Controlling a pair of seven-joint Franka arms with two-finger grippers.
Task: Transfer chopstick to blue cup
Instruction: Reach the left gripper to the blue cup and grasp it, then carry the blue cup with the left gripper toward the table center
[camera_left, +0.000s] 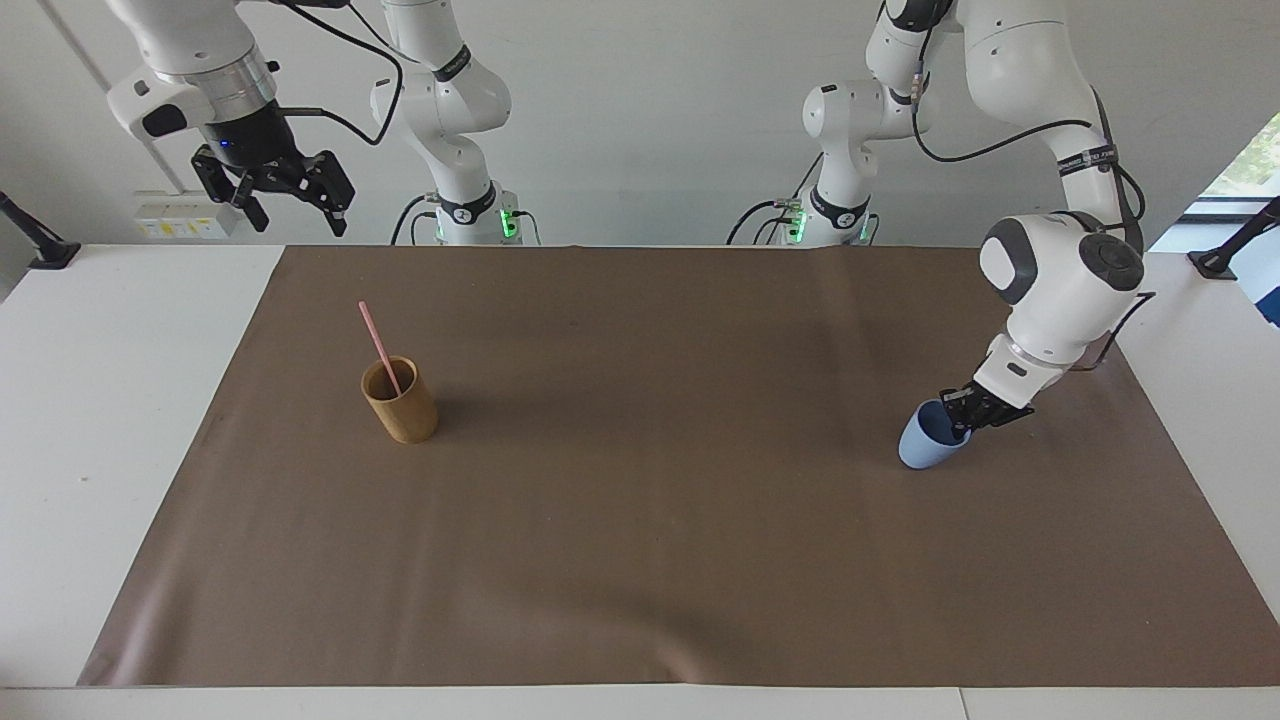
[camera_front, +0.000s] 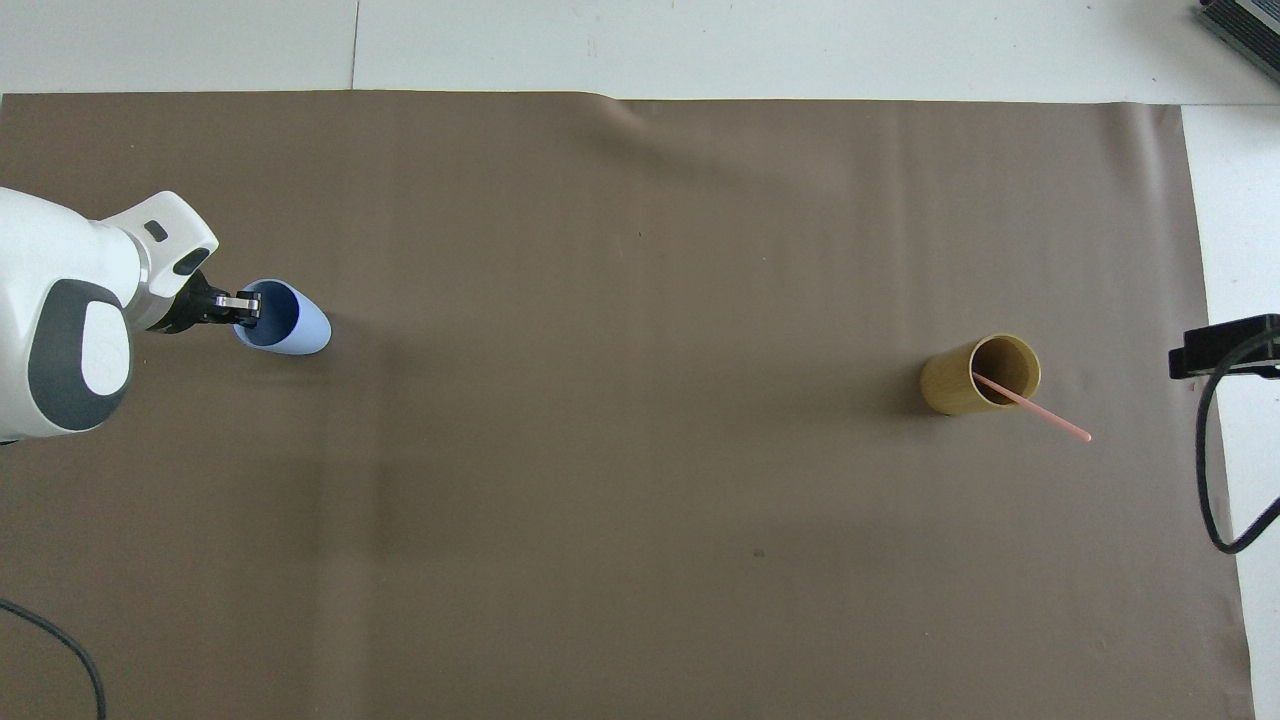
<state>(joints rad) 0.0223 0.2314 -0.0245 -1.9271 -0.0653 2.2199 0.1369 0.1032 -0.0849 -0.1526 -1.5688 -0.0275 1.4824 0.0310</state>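
The chopstick (camera_left: 379, 347) leans inside the tan bamboo cup (camera_left: 401, 402) toward the right arm's end of the surface (camera_left: 640, 560). The left gripper (camera_left: 962, 424) has its fingers closed on the rim of the blue cup (camera_left: 924, 442), which holds nothing else. The right gripper (camera_left: 292, 212) waits raised, fingers open.

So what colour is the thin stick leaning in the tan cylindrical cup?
Pale pink stick; clearest in the facing view.

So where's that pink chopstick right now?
The chopstick stands leaning in the tan bamboo cup on the brown mat, toward the right arm's end of the table.
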